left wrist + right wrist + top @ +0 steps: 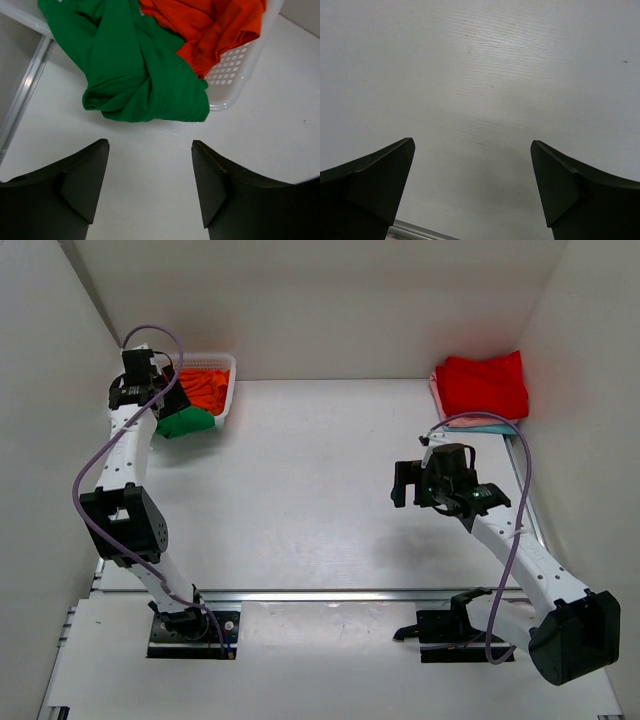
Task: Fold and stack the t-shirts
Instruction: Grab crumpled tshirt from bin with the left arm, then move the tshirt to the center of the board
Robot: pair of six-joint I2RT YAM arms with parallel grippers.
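Left claw [150, 145] is open and empty above the table [150, 200], with the green shirt [145, 80] at its 12 o'clock, not touching. Right claw [472, 145] is spread wide, holding nothing.

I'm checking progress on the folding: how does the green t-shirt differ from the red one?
The green t-shirt is crumpled and unfolded; the red t-shirt is folded flat. The green one spills out of the white basket at the far left onto the table; the red one tops a stack in the far right corner. Both are plain single-colour cloth, and neither is held.
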